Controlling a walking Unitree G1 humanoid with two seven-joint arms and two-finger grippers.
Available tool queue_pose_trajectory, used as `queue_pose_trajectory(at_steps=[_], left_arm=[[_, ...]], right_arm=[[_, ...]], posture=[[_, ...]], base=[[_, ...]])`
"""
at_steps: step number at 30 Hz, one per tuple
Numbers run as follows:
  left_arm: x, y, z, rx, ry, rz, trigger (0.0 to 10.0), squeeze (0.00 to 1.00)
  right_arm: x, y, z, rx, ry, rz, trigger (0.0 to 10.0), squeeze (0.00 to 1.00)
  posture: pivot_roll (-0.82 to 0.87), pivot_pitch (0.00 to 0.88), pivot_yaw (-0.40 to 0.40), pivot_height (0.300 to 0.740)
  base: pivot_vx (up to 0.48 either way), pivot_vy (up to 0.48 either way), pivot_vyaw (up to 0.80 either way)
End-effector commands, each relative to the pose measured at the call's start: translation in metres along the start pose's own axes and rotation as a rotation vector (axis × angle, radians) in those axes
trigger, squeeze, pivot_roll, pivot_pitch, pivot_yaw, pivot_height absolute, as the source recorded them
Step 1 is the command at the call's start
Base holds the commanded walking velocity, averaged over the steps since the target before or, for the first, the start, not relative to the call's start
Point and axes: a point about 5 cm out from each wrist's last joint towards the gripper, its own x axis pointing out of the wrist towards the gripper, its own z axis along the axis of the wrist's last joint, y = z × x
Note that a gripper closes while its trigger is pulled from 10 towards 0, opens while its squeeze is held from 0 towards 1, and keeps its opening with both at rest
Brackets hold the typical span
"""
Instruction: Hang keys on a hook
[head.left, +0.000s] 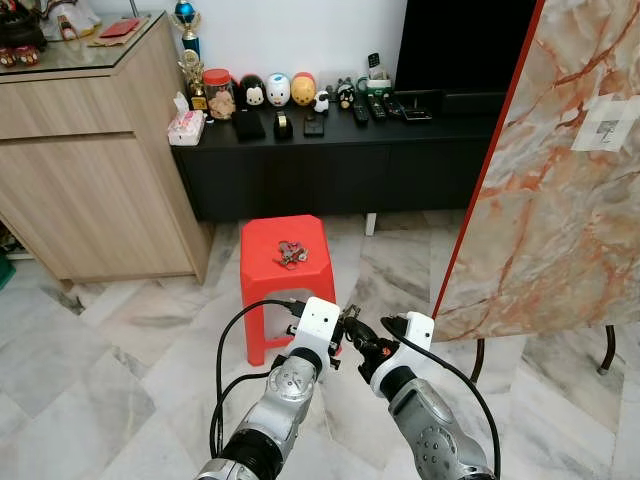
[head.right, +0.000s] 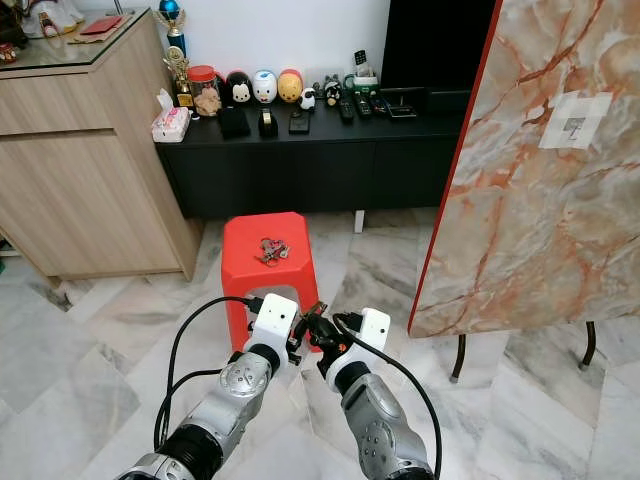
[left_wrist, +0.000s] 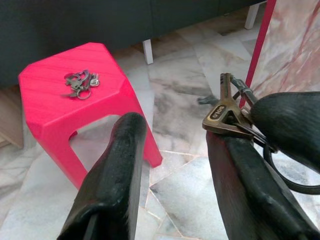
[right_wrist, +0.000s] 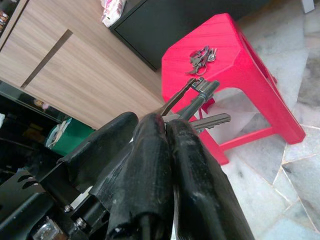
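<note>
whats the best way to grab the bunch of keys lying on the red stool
Grip the bunch of keys at its ring, where the metal piles highest, coming straight down from above. It lies flat and loose near the middle of the red stool top, so a side approach would probably just slide it.

Even, bright indoor light, no hard shadows. Head views sharp w/ slight edge bending. Wrist views: black fingers (left_wrist: 115, 175) close-up & soft; red stool (left_wrist: 70, 107) oversaturated; floor (head.left: 130, 370) lightly glossy.
</note>
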Motion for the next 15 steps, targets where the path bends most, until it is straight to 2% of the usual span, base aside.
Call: queue_pose_trajectory(at_steps=[1,3,4,15], left_arm=[[0.006,0.008,0.026,0.019,-0.107,0.027,10.0,0.00],[0.006,0.008,0.026,0.019,-0.107,0.027,10.0,0.00],[0.006,0.016,0.017,0.206,-0.044,-0.050,10.0,0.00],[0.006,0.016,0.017,0.206,-0.044,-0.050,10.0,0.00]], right_arm=[[0.044,0.157,0.062,-0.034,0.029,0.148,10.0,0.00],[0.044,0.157,0.062,-0.034,0.029,0.148,10.0,0.00],[0.049,0.152,0.093,-0.075,-0.138,0.198,10.0,0.00],[0.049,0.152,0.093,-0.075,-0.138,0.198,10.0,0.00]], posture=[[0.01,0.000,0.000,0.740],[0.01,0.000,0.000,0.740],[0.01,0.000,-0.111,0.740],[0.01,0.000,-0.111,0.740]], base=[[0.000,0.000,0.00],[0.000,0.000,0.00],[0.000,0.000,0.00],[0.000,0.000,0.00]])
